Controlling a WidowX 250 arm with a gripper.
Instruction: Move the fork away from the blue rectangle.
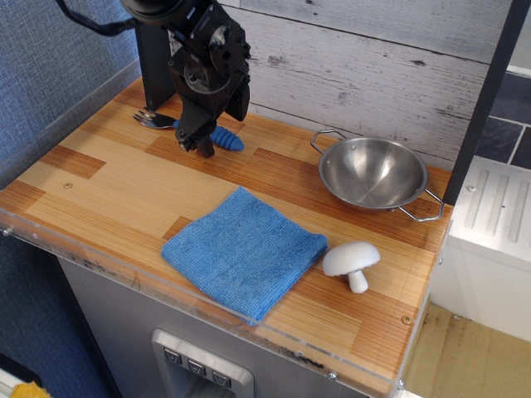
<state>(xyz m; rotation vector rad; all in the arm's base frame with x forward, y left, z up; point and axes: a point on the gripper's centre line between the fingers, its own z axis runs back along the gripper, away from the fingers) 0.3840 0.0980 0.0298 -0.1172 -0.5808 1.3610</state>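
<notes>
The fork lies at the back left of the wooden counter, with its silver head point(153, 118) pointing left and its ribbed blue handle point(226, 139) pointing right. My gripper point(195, 145) hangs at a tilt over the fork's middle, black fingertips point(184, 144) at the neck of the handle. The fingers hide that part of the fork, but they are open and do not grip it. The blue rectangle, a fuzzy blue cloth point(245, 250), lies flat near the front edge, well apart from the fork and the gripper.
A steel bowl with wire handles point(373, 172) stands at the back right. A white toy mushroom point(352, 261) lies just right of the cloth. A plank wall runs behind the counter and a blue wall along its left.
</notes>
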